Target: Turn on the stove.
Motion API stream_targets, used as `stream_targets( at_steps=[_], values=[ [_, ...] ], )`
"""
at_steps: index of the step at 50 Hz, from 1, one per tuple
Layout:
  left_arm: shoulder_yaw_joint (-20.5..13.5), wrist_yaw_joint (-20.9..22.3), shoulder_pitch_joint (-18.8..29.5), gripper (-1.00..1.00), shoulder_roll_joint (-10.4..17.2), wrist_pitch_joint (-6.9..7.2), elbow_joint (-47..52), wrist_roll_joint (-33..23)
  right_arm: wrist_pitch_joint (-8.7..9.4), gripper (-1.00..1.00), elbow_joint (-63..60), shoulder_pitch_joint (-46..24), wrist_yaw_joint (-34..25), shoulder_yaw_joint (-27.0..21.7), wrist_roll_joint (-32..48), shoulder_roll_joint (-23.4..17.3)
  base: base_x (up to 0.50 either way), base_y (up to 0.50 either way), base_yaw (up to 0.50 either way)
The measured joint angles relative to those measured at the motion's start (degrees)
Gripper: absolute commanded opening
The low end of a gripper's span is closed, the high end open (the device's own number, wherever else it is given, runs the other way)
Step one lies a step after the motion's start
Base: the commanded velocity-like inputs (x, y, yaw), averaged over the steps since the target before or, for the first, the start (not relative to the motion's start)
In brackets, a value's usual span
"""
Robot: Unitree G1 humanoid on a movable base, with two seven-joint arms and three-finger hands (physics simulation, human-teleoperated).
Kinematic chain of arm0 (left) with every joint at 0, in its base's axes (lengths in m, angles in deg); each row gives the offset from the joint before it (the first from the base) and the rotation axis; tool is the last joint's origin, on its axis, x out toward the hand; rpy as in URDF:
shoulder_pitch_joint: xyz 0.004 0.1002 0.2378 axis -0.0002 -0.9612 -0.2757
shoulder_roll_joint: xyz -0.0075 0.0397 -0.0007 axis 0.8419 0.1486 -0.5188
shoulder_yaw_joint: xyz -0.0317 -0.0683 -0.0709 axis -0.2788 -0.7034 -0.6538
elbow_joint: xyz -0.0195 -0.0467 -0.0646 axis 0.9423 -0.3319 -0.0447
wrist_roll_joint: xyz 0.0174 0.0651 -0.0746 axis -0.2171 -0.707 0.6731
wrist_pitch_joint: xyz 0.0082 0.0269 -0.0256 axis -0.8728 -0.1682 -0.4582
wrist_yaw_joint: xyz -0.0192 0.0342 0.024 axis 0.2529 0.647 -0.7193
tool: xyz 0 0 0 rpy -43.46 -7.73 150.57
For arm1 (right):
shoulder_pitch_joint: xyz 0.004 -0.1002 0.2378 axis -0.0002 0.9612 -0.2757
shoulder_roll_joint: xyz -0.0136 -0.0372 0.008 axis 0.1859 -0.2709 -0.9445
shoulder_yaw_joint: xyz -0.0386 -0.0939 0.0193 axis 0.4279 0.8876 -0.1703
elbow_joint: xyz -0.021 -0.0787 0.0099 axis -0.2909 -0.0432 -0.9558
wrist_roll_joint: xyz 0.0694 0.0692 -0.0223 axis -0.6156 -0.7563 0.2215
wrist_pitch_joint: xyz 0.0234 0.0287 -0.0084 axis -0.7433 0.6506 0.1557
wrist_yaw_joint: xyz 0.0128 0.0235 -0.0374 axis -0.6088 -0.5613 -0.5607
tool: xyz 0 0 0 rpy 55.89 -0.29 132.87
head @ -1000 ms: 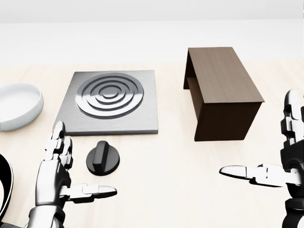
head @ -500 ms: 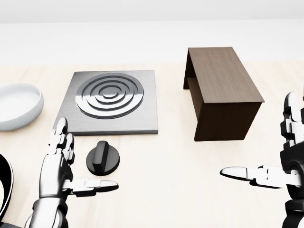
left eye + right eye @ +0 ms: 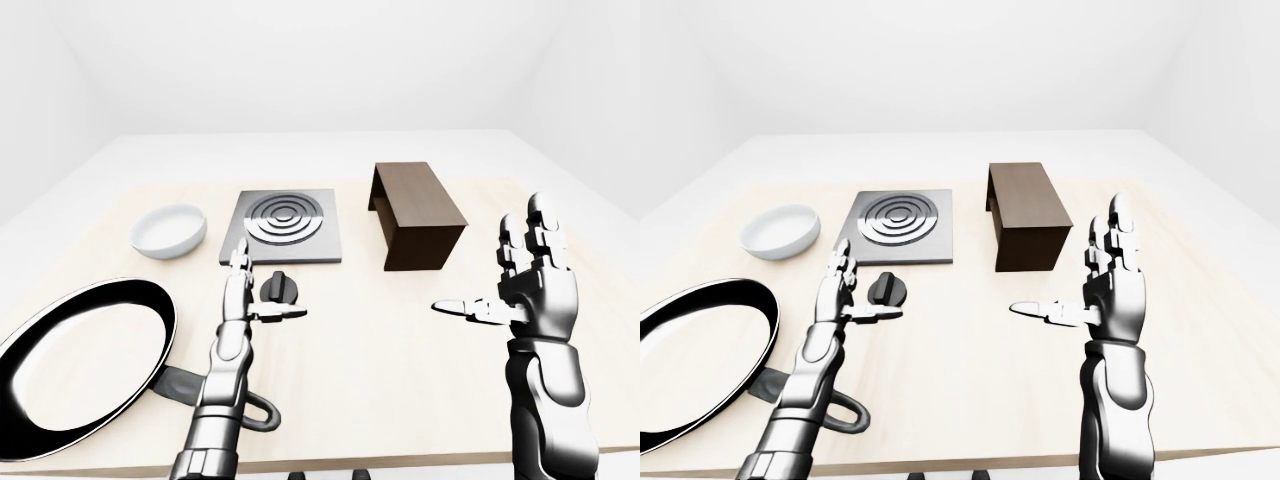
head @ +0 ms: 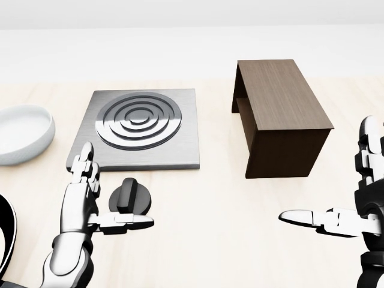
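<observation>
A square steel stove plate (image 4: pixel 139 128) with ringed burner lies on the pale table, upper left of the head view. Just below it sits its black round knob (image 4: pixel 130 197), bar upright. My left hand (image 4: pixel 102 195) is open right beside the knob: its fingers (image 4: pixel 84 169) stand at the knob's left and the thumb (image 4: pixel 129 223) stretches under it, not closed on it. My right hand (image 4: pixel 345 192) hovers open at the right edge, thumb pointing left, holding nothing.
A dark brown wooden box-shelf (image 4: pixel 277 116) stands right of the stove. A white bowl (image 4: pixel 21 133) sits at the left. A big black frying pan (image 3: pixel 80 362) lies at the lower left of the left-eye view, its handle under my left forearm.
My left hand has moved up and to the right, closing in on the knob, thumb now under it. The right hand has barely shifted. The knob has not turned.
</observation>
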Motion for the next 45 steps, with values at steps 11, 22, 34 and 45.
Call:
stream_targets(
  at_steps=[11, 22, 34, 45],
  values=[
    [0.7, 0.8, 0.2, 1.0, -0.4, -1.18, -3.3, -0.3, 0.0, 1.0, 0.2, 0.0, -0.1, 0.1, 0.0, 0.0, 0.0, 0.0, 0.0],
    [1.5, 1.7, -0.4, 1.0, -1.0, -1.73, -5.7, -0.8, 0.0, 1.0, 0.7, 0.2, -0.3, 0.1, 0.2, 0.0, 0.0, 0.0, 0.0],
    [1.9, 2.3, -0.8, 1.0, -1.4, -1.73, -7.9, -1.1, 0.0, 1.0, 0.9, 0.3, -0.4, 0.2, 0.3, 0.1, 0.0, 0.0, 0.0],
    [1.9, 2.5, -0.6, 1.0, -1.5, -1.73, -9.3, -1.0, 0.0, 1.0, 0.5, 0.4, -0.5, 0.1, 0.3, 0.1, 0.0, 0.0, 0.0]
  ],
)
